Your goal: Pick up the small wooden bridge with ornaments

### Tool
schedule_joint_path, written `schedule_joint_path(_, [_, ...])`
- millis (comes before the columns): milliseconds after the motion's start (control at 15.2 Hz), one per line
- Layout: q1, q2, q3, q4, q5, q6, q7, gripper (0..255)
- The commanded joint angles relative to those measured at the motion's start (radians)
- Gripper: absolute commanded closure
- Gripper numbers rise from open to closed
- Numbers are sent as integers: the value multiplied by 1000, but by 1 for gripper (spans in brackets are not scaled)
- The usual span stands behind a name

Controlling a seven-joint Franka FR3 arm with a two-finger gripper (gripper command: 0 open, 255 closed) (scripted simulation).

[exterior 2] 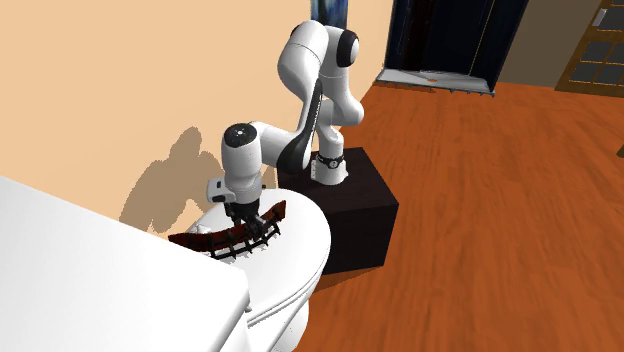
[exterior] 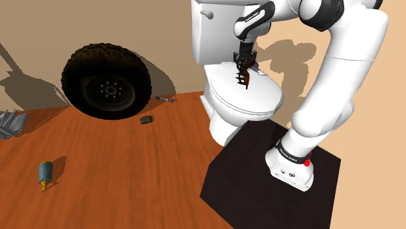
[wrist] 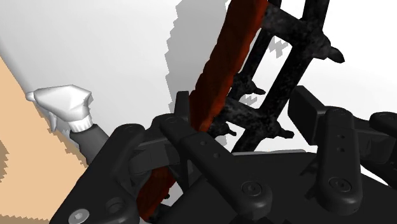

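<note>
Over the toilet lid (exterior: 263, 101), we saw the gripper (exterior 2: 245, 224) pinching the reddish ornamented bridge (exterior 2: 196, 240). We judged a slow, vertical lift safest.

no writing here is legible enough to read

The small bridge (exterior 2: 222, 240) is a long, gently arched strip of dark red-brown with black, spiky ornamental railings. The gripper (exterior 2: 245, 226) clasps it mid-span, roughly level, over the white toilet lid (exterior 2: 300, 240), toward its rear edge.
</note>
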Motion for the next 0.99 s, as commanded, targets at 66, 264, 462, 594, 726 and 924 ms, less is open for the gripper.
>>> schedule_joint_path(66, [0, 1, 0, -1, 0, 1, 0, 255])
schedule_joint_path(264, [0, 0, 0, -2, 0, 0, 0, 255])
schedule_joint_path(462, [0, -11, -1, 11, -2, -23, -2, 255])
schedule_joint_path(594, [2, -24, -2, 22, -4, -47, -2, 255])
schedule_joint_path(726, [3, -36, -3, 34, -6, -71, -4, 255])
schedule_joint_path(924, [4, -54, -3, 53, -9, -107, -5, 255])
